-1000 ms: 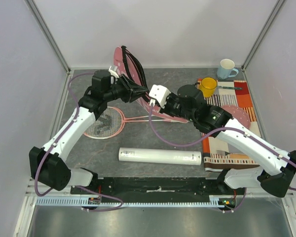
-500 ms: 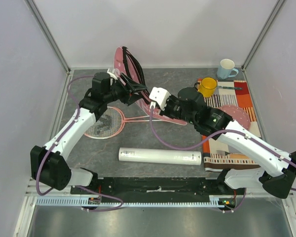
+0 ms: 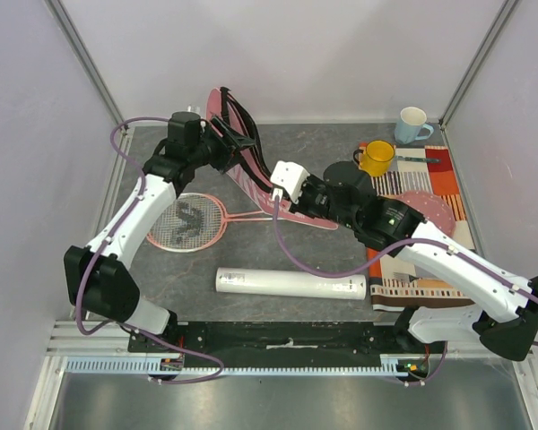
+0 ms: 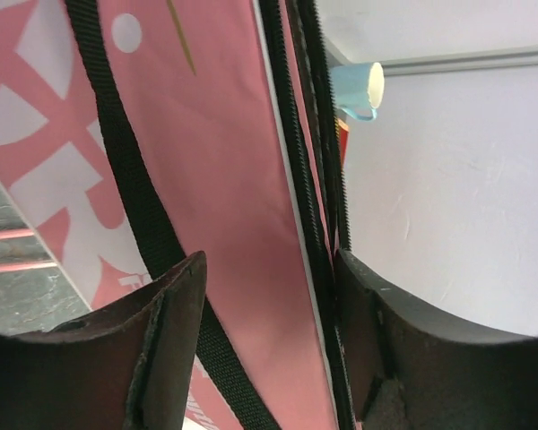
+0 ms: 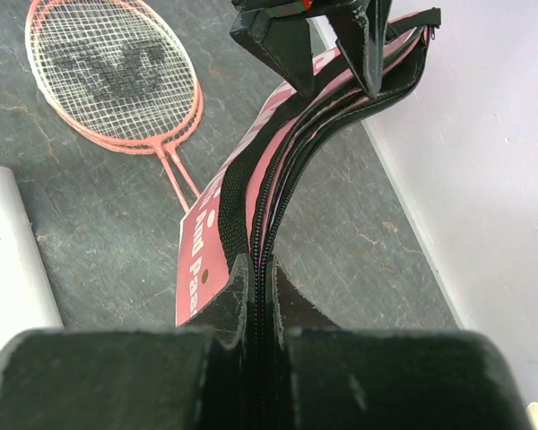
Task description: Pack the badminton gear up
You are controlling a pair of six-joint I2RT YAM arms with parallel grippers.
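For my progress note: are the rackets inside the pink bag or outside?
Outside: both rackets lie stacked on the grey table, beside the pink bag.

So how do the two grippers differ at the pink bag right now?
The right gripper is shut on the pink bag's zipper edge; the left gripper stands open with that edge between its fingers. The right is toward the table's middle, the left by the back wall. Both are on the same bag.

1. On the pink fabric racket bag (image 5: 206, 242) you can read white lettering that starts "And Pa"; the rest is cut off
2. You cannot read the small dark print on the long white tube (image 5: 9, 260): it is too blurred
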